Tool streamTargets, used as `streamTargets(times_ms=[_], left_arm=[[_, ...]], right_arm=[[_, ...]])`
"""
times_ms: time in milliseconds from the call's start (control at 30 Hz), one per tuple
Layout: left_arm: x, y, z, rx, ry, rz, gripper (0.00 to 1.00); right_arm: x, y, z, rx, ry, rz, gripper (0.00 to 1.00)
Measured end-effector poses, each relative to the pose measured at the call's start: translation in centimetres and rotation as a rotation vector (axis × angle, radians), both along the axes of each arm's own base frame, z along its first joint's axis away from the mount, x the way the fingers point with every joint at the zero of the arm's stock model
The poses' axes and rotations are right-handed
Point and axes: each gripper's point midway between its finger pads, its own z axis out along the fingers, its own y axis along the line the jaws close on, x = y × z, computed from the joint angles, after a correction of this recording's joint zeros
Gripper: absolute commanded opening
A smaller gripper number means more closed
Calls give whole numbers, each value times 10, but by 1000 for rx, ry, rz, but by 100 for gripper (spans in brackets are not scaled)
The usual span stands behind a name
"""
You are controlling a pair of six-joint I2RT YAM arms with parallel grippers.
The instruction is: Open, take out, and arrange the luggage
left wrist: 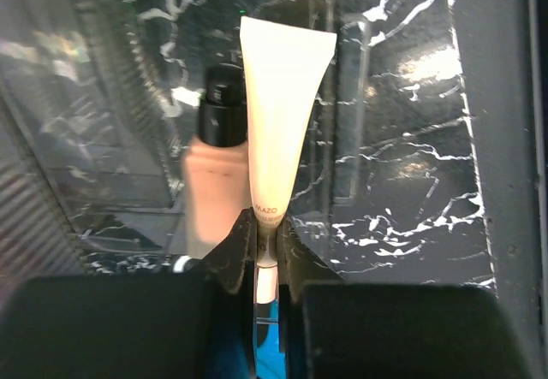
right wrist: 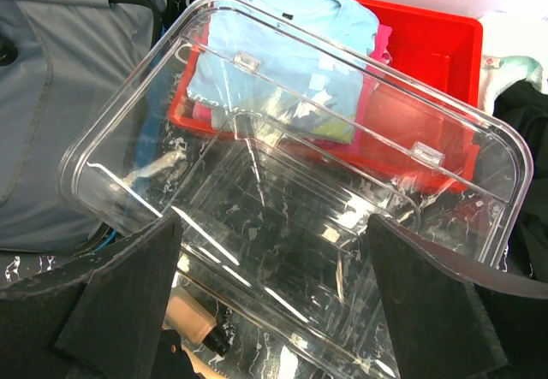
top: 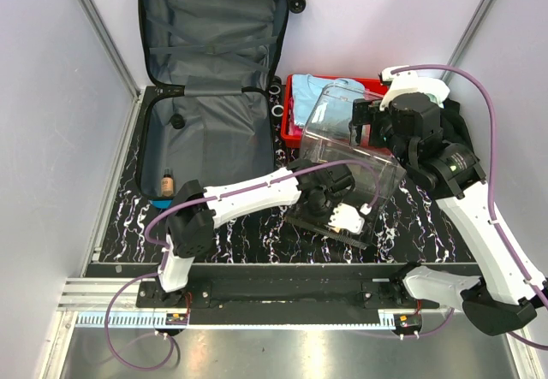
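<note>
Rightward of the luggage (top: 214, 97), left fingers (left wrist: 111, 328) pinch a tube (left wrist: 282, 114), right fingers (right wrist: 120, 302) gape wide.

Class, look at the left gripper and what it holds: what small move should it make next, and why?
Probably open the left gripper and let go of the cream tube. The gripper is shut on the tube's narrow end. The tube points into the clear bin, and a foundation bottle lies there right beside it. So the tube seems to be at its drop spot.
</note>
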Motion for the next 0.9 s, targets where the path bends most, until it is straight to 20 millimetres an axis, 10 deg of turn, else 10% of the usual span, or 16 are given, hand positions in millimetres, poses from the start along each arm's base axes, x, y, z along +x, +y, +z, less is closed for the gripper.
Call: streamTargets(times_ms=[267, 667, 900], left_arm=[[1, 7, -7, 18, 20, 10, 48], [28, 0, 37, -104, 2, 154, 49], [91, 53, 109, -332, -35, 453, 59]], right_arm=[[-2, -1, 0, 2, -1, 1, 94], [-2, 0, -3, 0, 5, 2, 94], [6, 18, 5, 96, -34, 33, 94]])
